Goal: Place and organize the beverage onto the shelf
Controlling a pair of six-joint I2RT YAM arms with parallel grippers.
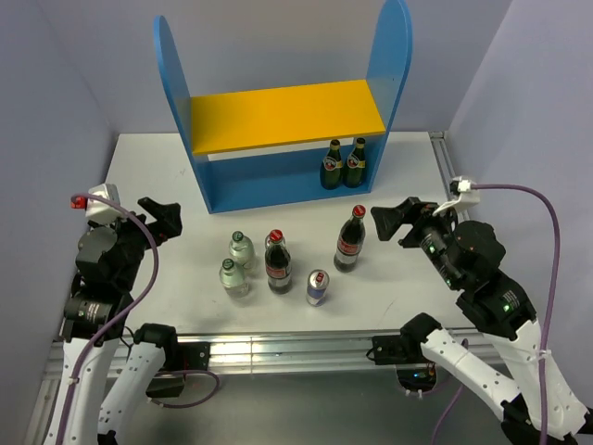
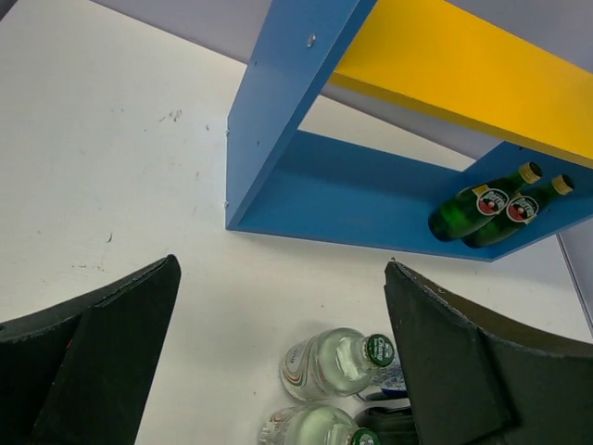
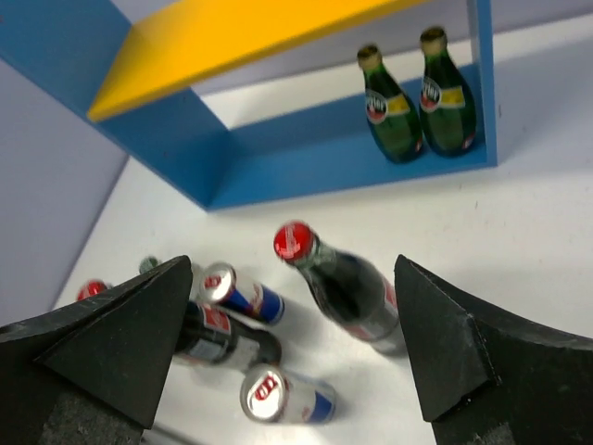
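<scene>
Both arms sit back at the near edge. Left gripper (image 1: 164,218) is spread wide with nothing in it. Right gripper (image 1: 397,222) is likewise agape and bare. Neither touches a drink.

All 6 drinks stand on the table (image 1: 153,171) in front of the shelf (image 1: 176,74); none is shelved yet.
- Right cola bottle (image 1: 350,239) stands alone, nearest the right gripper.
- Left cola bottle (image 1: 278,266) is mid-cluster, with the front can (image 1: 318,287) just beside it and the rear can (image 3: 246,295) tucked close behind, mostly hidden from above.
- Rear clear bottle (image 1: 241,248) and front clear bottle (image 1: 233,277) stand close together, left of the cluster.
- 2 green glass bottles (image 1: 334,167) already hold the right end of the lower level.

Likely trouble, as I judge it:
- The cluster is tight. A finger sliding in beside the left cola bottle could shove the rear can or a clear bottle over.
- The cola bottles are tall and narrow-based, so a grip high on the neck may let one swing and tip on release.
- Headroom under the yellow upper board (image 1: 283,116) looks limited, and a cola bottle carried in upright may catch its edge.
- Anything set down at the right end risks knocking the green glass bottles, so the free left stretch looks safer.
- The 2 arms converging on the middle could foul each other.
</scene>
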